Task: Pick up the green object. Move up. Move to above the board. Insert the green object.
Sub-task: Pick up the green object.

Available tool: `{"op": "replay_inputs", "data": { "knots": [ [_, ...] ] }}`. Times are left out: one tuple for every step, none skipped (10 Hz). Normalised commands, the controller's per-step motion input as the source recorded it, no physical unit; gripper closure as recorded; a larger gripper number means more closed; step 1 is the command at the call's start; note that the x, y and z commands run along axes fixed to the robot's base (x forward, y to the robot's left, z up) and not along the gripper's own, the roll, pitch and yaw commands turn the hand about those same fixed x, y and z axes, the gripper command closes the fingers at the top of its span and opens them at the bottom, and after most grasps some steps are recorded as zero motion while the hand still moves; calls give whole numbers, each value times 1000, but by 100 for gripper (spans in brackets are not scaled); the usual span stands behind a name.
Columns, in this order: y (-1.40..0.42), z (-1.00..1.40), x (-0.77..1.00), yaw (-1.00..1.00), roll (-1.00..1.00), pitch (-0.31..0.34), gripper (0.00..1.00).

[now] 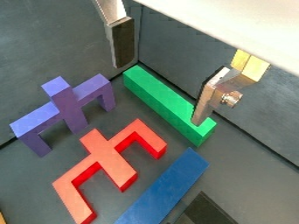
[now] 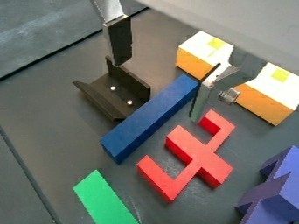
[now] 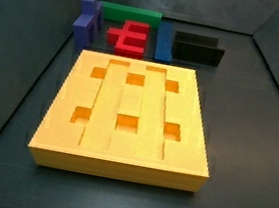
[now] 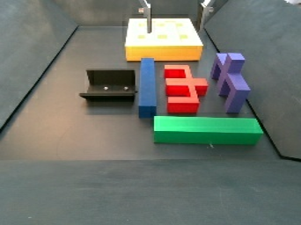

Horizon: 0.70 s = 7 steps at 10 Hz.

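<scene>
The green object (image 4: 209,130) is a long plain bar lying flat on the dark floor, beside the red block; it also shows in the other side view (image 3: 131,15) and in both wrist views (image 1: 167,103) (image 2: 105,197). The board (image 3: 126,114) is a large yellow-orange ribbed slab with square holes, lying apart from the pieces (image 4: 165,37). My gripper (image 1: 160,83) (image 2: 160,85) is open and empty, hanging well above the floor. Its silver fingers (image 4: 146,11) show at the edge of a side view. Nothing is between the fingers.
A red stepped block (image 4: 182,88), a long blue bar (image 4: 147,85) and a purple block (image 4: 230,81) lie close to the green object. The dark fixture (image 4: 108,86) stands beside the blue bar. Grey walls enclose the floor.
</scene>
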Motion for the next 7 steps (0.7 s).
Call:
{"op": "replay_inputs", "data": {
  "knots": [
    [0,-103,0,0,-59,14,0],
    [23,0,0,0,0,0,0],
    [574,-129,-197,-291,-114,-10,0],
    [374,-257,-203,-551,-57,0,0],
    [391,-349,-163,-523,-87,0,0],
    [237,-314,-91,-746,-19,0,0],
    [117,-357,-60,-897,0,0,0]
  ]
}}
